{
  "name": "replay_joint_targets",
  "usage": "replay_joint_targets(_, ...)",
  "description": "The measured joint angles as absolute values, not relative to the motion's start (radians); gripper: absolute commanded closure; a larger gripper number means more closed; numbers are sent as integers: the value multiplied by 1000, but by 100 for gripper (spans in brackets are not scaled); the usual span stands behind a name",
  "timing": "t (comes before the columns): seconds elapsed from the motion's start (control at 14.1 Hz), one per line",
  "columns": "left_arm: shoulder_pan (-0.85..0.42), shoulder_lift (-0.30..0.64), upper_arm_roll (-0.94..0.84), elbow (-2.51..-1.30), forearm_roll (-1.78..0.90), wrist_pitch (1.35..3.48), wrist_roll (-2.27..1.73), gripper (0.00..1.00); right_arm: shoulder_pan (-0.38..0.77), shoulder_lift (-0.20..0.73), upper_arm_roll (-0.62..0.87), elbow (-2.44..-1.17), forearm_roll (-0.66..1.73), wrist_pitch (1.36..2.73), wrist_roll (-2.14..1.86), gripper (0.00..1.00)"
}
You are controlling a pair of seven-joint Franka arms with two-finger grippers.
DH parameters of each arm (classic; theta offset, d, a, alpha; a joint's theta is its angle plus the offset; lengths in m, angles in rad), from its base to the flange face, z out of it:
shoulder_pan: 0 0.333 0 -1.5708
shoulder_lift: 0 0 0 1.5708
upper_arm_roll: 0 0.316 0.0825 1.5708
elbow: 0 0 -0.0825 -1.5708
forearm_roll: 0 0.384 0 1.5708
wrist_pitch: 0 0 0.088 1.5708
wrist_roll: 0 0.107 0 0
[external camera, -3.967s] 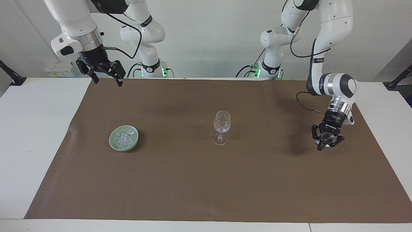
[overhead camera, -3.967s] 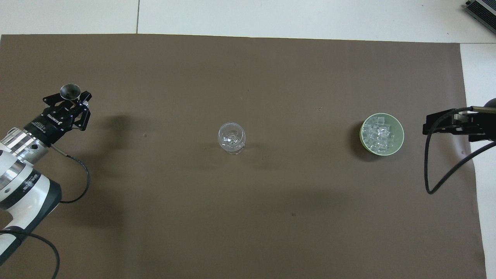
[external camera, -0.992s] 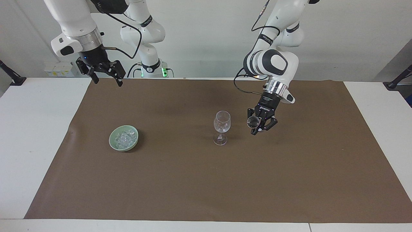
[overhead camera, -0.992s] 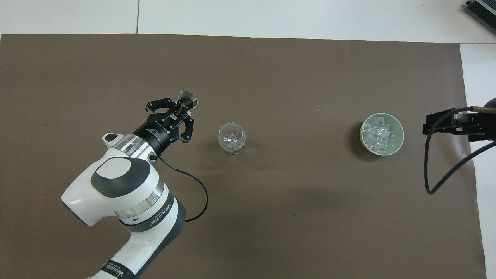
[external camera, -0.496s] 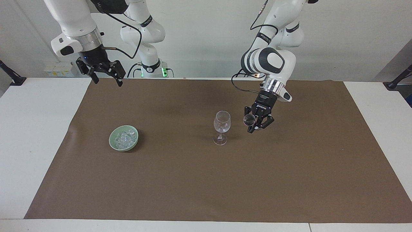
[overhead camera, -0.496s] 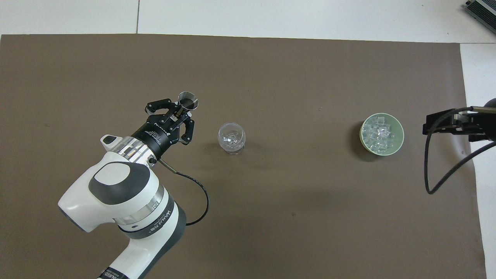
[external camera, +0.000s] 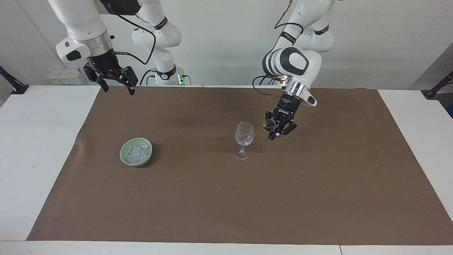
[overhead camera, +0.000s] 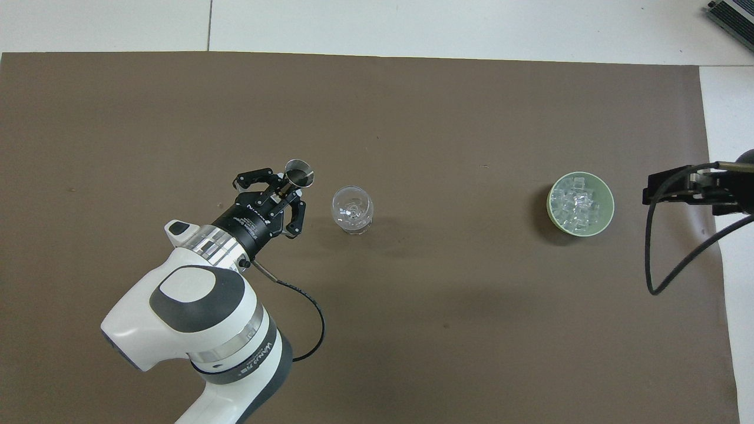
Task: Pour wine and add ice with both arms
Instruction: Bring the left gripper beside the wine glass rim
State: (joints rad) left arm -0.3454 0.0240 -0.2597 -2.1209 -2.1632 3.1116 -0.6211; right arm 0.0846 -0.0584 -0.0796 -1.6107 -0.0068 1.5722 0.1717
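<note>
The white tabletop (external camera: pixel 42 148), with its wide brown paper mat (external camera: pixel 226 198), carries only two things, and all the action is toward the left arm's end. The big white left arm (overhead camera: pixel 194 318) reaches in over the mat with its black left claw (external camera: pixel 277 131) clenched on a small shiny metal measuring cup (external camera: pixel 269 125), the cup's round mouth showing in both views.

Here is the relation that matters: the clear stemmed wine glass (external camera: pixel 244 139) stands upright at the middle of the mat, and the cup hangs just beside it, on the side toward the left arm's end of the tabletop, at about rim height and not touching. In the overhead view the cup (overhead camera: pixel 299 171) sits close to the glass bowl (overhead camera: pixel 352 209) but is not yet over its opening. My read: the pour turns on closing that small sideways gap, bringing the cup's lip over the glass mouth, then tipping toward the right arm's end.

The white right arm (external camera: pixel 81 28) waits high at its own corner of the mat, its right claw (external camera: pixel 115 85) spread wide and empty. Under its reach, well apart from the glass, sits the pale green round bowl (external camera: pixel 124 156) holding the ice (external camera: pixel 136 151), small clear glinting chunks, untouched for now.
</note>
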Motion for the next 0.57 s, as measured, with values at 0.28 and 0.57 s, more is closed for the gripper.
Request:
replay_joint_targets(0.28,-372,23,-260,-2122,-2163,3147,-620,100,85,-58,-80,-1611,-7,1572,172,0)
replay_joint_targets(0.57,-397,23,-261,-2122,-2163,3182,-612,100,85,-58,-80,-1611,-7,1572,172,0)
